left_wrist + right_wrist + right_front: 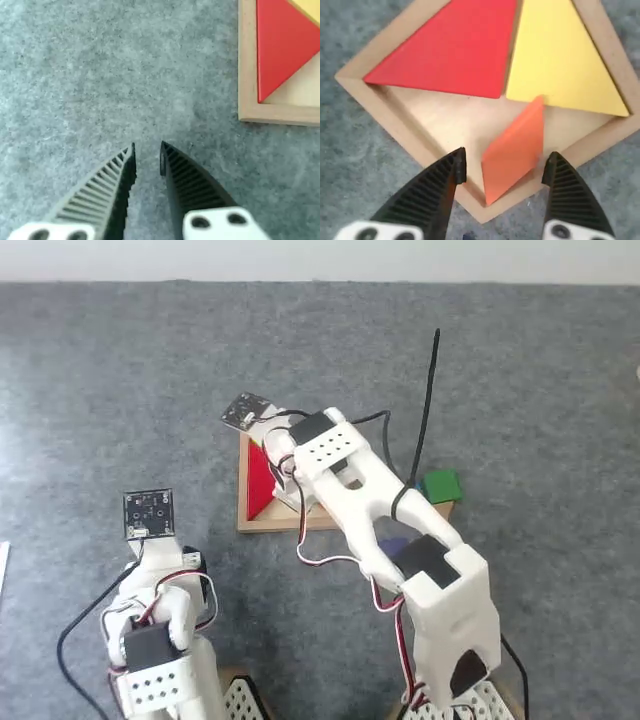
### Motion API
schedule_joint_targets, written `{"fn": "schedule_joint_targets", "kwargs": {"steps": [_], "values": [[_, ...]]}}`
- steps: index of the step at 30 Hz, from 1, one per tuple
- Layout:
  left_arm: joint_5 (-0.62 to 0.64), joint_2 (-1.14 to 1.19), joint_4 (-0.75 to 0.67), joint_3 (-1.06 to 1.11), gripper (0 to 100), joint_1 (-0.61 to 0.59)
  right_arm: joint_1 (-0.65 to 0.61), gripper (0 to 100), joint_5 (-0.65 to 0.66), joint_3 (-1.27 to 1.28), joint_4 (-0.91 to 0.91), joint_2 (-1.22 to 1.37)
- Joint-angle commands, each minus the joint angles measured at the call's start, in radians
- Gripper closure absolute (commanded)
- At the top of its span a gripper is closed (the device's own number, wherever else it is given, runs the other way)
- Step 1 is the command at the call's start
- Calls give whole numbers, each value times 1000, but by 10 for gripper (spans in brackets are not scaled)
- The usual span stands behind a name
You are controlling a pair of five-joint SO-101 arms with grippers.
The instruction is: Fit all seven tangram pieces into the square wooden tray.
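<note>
Over the tray (262,525), high view: right arm covers most of it. Red triangle (260,480) lies along the tray's left edge, and a green piece (440,485) sits on the table (120,370) just beside its right side.

Left wrist view: left gripper (147,155) slightly parted, empty, above bare table just off a tray corner.

Right wrist view: right gripper (507,167) spread wide, released, straddling a tilted orange piece (512,152) in a tray corner. Yellow triangle (560,55) abuts the red one, with bare tray floor beside them.
</note>
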Motion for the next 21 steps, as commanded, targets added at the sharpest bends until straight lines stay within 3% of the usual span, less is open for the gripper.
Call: {"fn": "schedule_joint_targets", "kwargs": {"steps": [1, 15, 21], "values": [[-2, -18, 3, -12, 920, -6, 10, 757, -8, -25, -22, -8], [-2, -18, 3, -12, 920, -6, 8, 759, -9, -21, -30, 85], [-2, -18, 3, -12, 920, -6, 15, 930, -5, -25, -30, 65]]}}
